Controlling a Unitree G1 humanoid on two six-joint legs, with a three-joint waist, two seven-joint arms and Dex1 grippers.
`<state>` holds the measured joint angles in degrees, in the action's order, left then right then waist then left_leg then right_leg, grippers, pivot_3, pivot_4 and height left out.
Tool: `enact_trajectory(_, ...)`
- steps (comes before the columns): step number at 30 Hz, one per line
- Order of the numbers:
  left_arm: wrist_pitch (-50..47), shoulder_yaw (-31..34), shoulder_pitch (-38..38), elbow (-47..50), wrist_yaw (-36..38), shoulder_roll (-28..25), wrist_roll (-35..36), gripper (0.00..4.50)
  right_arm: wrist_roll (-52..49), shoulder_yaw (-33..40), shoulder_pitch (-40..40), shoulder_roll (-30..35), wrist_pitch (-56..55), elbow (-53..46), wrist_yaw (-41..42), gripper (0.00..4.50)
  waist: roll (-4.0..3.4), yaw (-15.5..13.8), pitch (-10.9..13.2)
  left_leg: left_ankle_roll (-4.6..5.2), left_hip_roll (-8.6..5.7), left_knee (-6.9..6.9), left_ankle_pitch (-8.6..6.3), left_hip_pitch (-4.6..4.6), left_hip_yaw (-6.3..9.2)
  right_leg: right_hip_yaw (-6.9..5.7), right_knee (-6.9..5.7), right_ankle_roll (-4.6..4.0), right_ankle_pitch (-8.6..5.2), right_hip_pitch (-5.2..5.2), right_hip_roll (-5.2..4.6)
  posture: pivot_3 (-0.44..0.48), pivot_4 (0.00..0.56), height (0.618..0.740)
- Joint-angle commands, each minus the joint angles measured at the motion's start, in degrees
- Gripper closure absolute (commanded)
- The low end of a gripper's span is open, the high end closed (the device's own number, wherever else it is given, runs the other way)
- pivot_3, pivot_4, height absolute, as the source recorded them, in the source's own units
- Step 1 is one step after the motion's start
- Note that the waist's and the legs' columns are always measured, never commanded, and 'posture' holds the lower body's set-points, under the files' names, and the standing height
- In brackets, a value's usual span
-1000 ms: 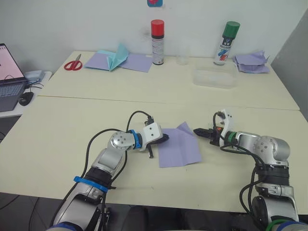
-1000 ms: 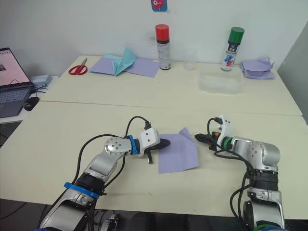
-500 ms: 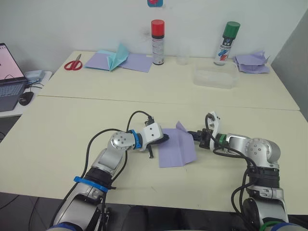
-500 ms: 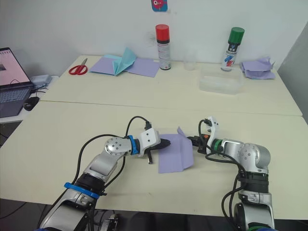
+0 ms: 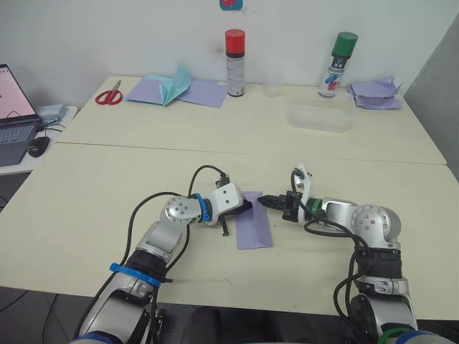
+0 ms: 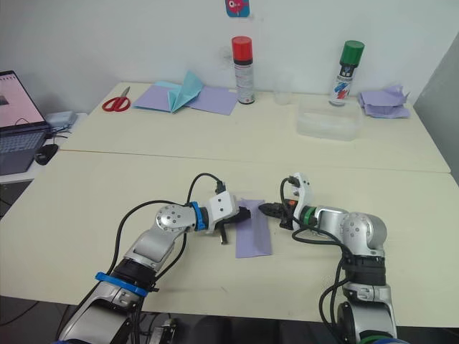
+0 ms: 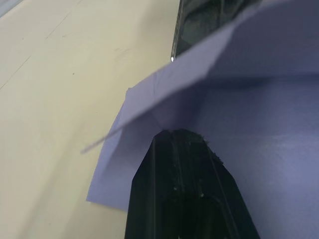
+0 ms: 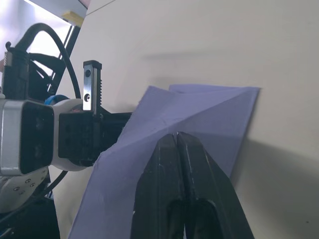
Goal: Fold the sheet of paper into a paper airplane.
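The left arm reaches forward over the bench (image 5: 107,179) with its elbow bent and its forearm turned inward toward the sheet of paper (image 5: 254,222); the left end effector (image 5: 246,206) lies at the sheet's left edge, one black finger (image 7: 184,189) resting on the paper under a raised flap, with its fingers pressed together. The right arm bends at the elbow and points across toward the sheet from the opposite side; the right end effector (image 5: 267,201) has its two fingers pressed together, their tips at the sheet's far right corner, touching the paper.

The sheet lies on the near half of the bench between the two end effectors; it is lavender, folded over into a narrow upright strip, with one layer lifted off the layer beneath along a straight crease.
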<state>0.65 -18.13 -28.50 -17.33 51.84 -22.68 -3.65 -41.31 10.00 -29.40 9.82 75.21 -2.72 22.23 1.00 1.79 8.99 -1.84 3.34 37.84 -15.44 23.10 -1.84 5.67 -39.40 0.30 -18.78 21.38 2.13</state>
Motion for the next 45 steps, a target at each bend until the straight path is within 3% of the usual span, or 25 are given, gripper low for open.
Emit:
enact_trajectory(1, -1.93, -2.98, 2.49, -2.3, 0.9, -0.65, -2.59, 4.5, 0.87, -2.43, 0.53, -0.07, -3.33, -2.32, 0.69, 4.46, 0.0, 0.0, 0.0, 0.0, 0.0, 0.0, 0.0, 0.0, 0.0, -0.01, 0.0, 0.0, 0.0, 0.0, 0.0, 0.0, 0.15, 0.74)
enact_trajectory(13, -3.03, -1.42, 2.36, -2.4, 0.1, -2.47, -2.54, 4.5, 7.11, -14.05, 2.57, 4.16, -12.41, -2.13, 5.29, 4.46, 0.0, 0.18, 0.0, 0.0, 0.17, 0.0, 0.0, -0.04, -0.05, -0.07, 0.04, 0.14, -0.08, 0.03, 0.02, 0.0, 0.15, 0.74)
enact_trajectory(22, -5.97, 1.64, 3.89, 1.34, -1.04, -5.75, -1.34, 4.5, 9.07, -15.73, 3.1, 4.9, -14.4, -1.02, 6.43, 4.46, 0.01, 1.07, 0.0, 0.0, 0.28, -0.02, 0.0, -0.09, -0.05, -0.1, 0.02, 0.15, -0.08, 0.03, 0.06, 0.0, 0.15, 0.74)
enact_trajectory(31, -15.04, 9.46, 2.96, 12.57, 0.14, -13.82, 4.3, 4.5, 9.99, -16.35, 3.54, 4.84, -15.36, -0.54, 6.69, 4.46, 0.05, 1.75, 0.04, -0.02, 0.34, -0.1, 0.01, -0.13, -0.01, -0.15, -0.03, 0.22, -0.13, 0.1, 0.08, 0.0, 0.15, 0.74)
enact_trajectory(40, -23.8, 11.53, -2.24, 20.91, -2.73, -6.78, 11.03, 4.5, 11.45, -17.59, 3.37, 4.86, -16.75, -0.42, 8.09, 4.46, 0.3, 1.23, 0.19, -0.02, 0.24, -0.02, 0.0, 0.0, -0.05, -0.14, 0.05, 0.16, -0.09, 0.13, -0.03, 0.0, 0.15, 0.74)
enact_trajectory(45, -26.69, 8.4, -0.45, 22.57, -2.6, -3.68, 12.23, 4.5, 12.65, -19.11, 3.71, 5.72, -17.99, -0.46, 8.72, 4.46, 0.3, 1.51, 0.19, -0.03, 0.26, -0.05, 0.01, -0.02, -0.05, -0.14, 0.01, 0.0, 0.0, 0.18, 0.01, 0.0, 0.15, 0.74)
